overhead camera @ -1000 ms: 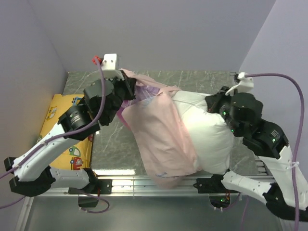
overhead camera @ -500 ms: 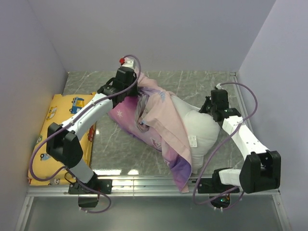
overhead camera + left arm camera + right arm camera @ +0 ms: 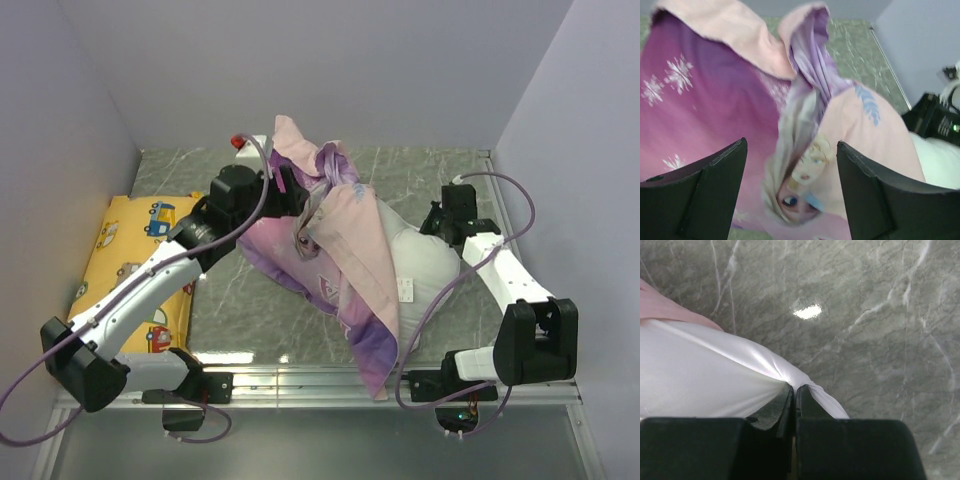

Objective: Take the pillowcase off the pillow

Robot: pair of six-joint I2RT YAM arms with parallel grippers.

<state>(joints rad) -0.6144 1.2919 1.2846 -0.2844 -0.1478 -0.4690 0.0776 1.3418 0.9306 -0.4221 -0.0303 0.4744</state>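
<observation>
Yellow vehicle-print cushion (image 3: 130,260) lies flat at the left edge of the top view, apart from the work. To its right, the left gripper (image 3: 791,145) has its fingers spread wide with nothing between them, facing the thin purple-to-pink printed fabric pillowcase (image 3: 345,250). This is heaped in the middle of the frame, one fold standing up toward the back wall, its lower part draped over the plump plain white pillow (image 3: 425,265) at centre right. Further right, the right gripper (image 3: 794,387) pinches a pillow corner, fingers pressed together on the white cloth. I judge the case light, limp and a little slippery. It will bunch, so a loose fold near its open end seems the best hold.
</observation>
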